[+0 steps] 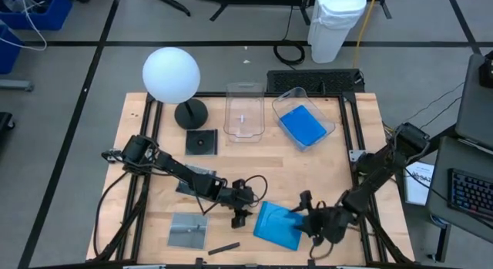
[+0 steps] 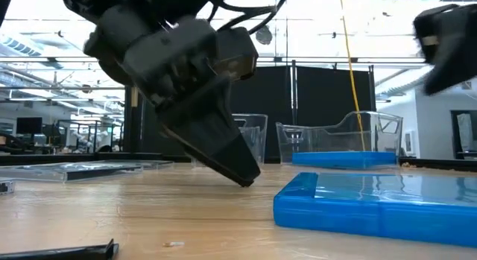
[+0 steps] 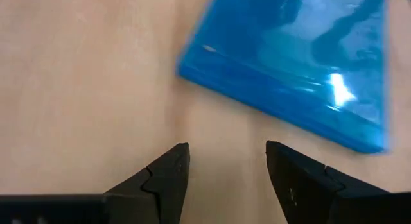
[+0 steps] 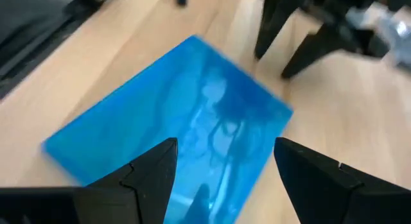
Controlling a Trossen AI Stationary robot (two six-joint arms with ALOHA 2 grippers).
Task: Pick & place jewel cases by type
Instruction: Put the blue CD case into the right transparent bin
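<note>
A bright blue jewel case (image 1: pixel 277 224) lies flat on the table near its front edge. My left gripper (image 1: pixel 240 215) stands open just left of it, slanting down, with its fingertips (image 2: pixel 246 176) low over the wood and the case's edge (image 3: pixel 257 83) ahead of them. My right gripper (image 4: pixel 226 153) is open and hovers over the case's right part (image 4: pixel 173 128), clear of it. A dark case (image 1: pixel 201 141) lies at the far left, another (image 1: pixel 192 180) under my left arm, and a grey one (image 1: pixel 188 230) at the near left. More blue (image 1: pixel 302 124) lies in the right clear tub.
Two clear tubs (image 1: pixel 244 109) (image 1: pixel 331 129) stand at the table's far side. A white globe lamp (image 1: pixel 171 75) on a dark foot stands at the far left. A small dark stick (image 1: pixel 223 247) lies near the front edge. Bare wood shows at mid-table.
</note>
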